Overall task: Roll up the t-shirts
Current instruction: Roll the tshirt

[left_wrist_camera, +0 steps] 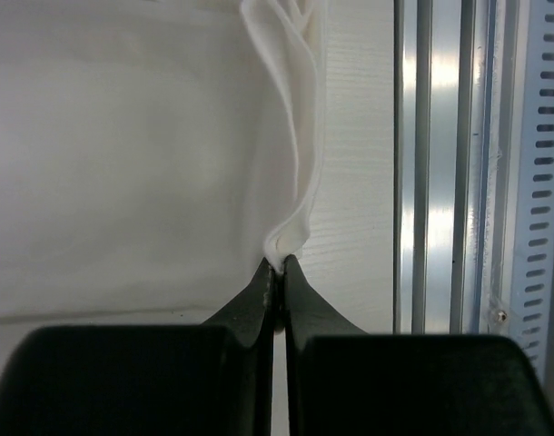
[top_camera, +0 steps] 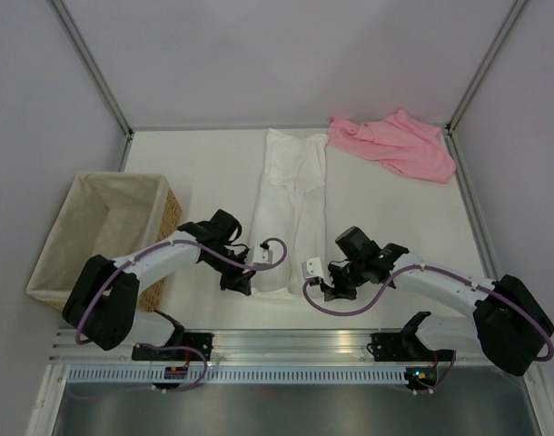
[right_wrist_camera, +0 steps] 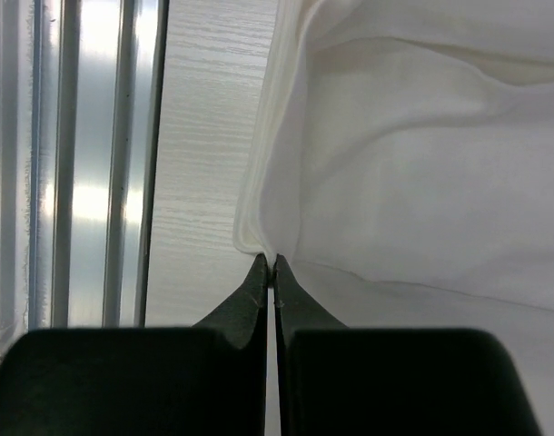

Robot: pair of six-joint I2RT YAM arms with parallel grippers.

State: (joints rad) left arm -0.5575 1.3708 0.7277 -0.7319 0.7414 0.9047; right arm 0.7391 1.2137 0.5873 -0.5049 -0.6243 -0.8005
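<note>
1. The white t-shirt (top_camera: 286,186) lies folded into a long narrow strip down the middle of the bench (top_camera: 195,163), its near end between the two arms
2. The left pincer (left_wrist_camera: 279,263) is clamped tight on that near end's left edge, with a small loop of cloth pinched right at the tips
3. The right pincer (right_wrist_camera: 271,261) mirrors it on the right edge, closed on a thin fold with no gap to speak of between the jaws
4. The pink t-shirt (top_camera: 395,145) sits crumpled at the far right of the bench, just beside the white one's far end and well away from both arms; a basket (top_camera: 168,218) stands off to the left
5. My read: this is the very start of the roll, with both corners gripped and nothing turned over yet
6. First risk: each grip holds only a sliver of cloth at the tips, so a brisk pull could slide it out and strand one corner
7. Second risk: if the arms travel unevenly, the roll skews into a cone rather than a tube
8. Third risk: the left wrist view shows several layers bunched at the edge, and any layer not caught could sag and spoil the first turn
9. Fourth risk: dragging the strip instead of turning it could nudge the pink one at the far end
</note>
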